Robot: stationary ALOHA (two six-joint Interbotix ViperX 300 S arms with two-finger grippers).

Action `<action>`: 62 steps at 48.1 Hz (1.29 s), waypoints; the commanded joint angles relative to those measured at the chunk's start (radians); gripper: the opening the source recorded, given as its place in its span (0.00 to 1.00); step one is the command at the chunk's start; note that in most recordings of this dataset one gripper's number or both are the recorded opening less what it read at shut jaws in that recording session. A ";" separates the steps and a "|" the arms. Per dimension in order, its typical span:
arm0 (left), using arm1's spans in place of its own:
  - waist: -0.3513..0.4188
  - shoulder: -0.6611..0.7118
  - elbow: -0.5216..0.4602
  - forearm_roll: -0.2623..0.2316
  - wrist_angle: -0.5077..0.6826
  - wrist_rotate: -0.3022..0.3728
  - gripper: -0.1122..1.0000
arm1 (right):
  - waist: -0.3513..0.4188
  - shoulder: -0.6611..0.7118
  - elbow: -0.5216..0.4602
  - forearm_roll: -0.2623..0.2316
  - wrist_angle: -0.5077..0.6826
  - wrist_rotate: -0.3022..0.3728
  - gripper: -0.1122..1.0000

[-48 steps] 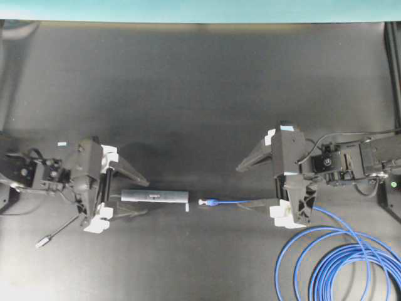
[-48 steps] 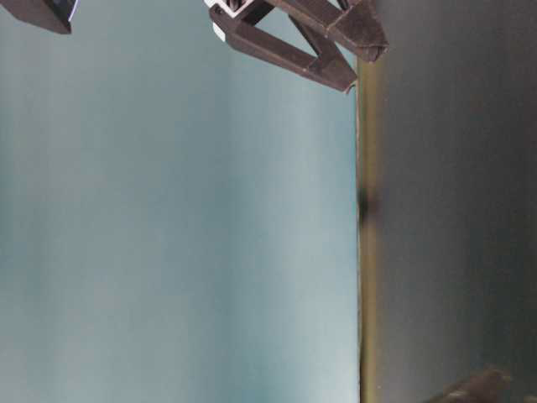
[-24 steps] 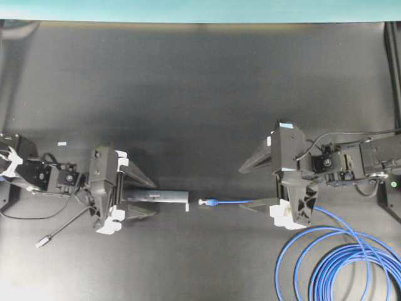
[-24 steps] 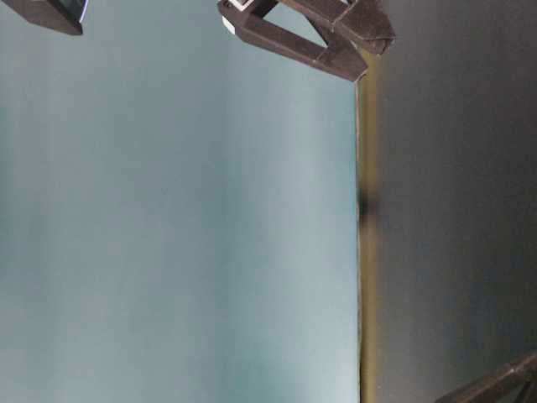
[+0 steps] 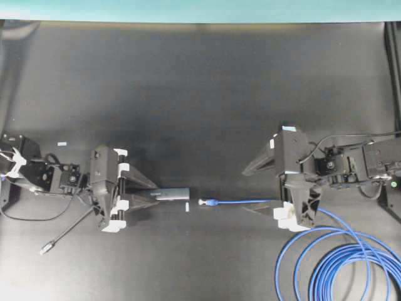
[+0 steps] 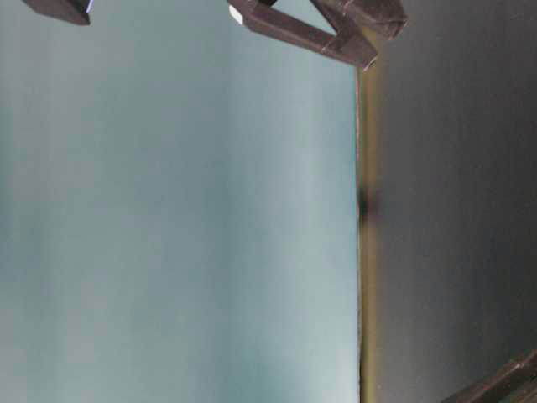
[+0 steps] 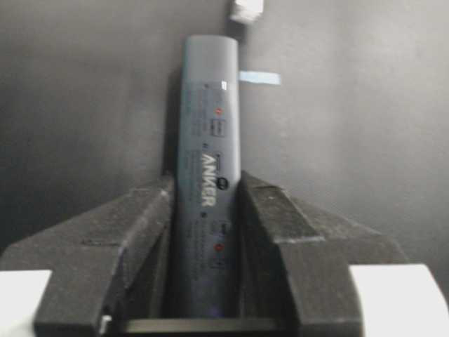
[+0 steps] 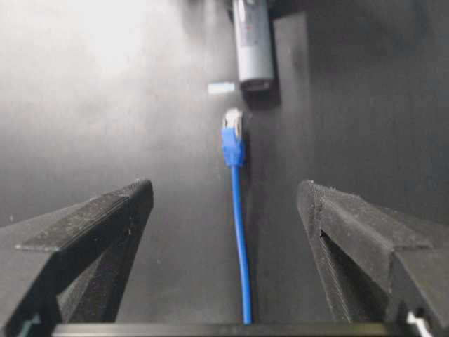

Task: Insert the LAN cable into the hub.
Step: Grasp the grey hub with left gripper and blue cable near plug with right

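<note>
Overhead view is showing one slim dark-grey hub bar (image 5: pixel 168 195) and one bright-blue LAN cable (image 5: pixel 235 202) — left gripper (image 5: pixel 152 192) fingers (image 7: pixel 273 232) clamping the hub, right gripper (image 5: pixel 249 190) fingers (image 8: pixel 351 232) spread wide astride the cable, black desk (image 5: pixel 200 94) open beyond.

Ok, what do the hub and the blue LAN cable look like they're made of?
The hub looks like matte dark-grey metal or plastic; the smooth rounded shell with printed lettering fits either. The LAN cable appears to have a smooth blue plastic or rubbery jacket, bending into loops in the overhead view. Its plug looks like clear plastic above a blue boot, though it is too blurred to be sure.
</note>
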 commanded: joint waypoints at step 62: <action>-0.017 -0.471 -0.190 0.003 0.893 -0.005 0.35 | 0.018 0.505 -0.083 0.002 -0.359 0.008 0.58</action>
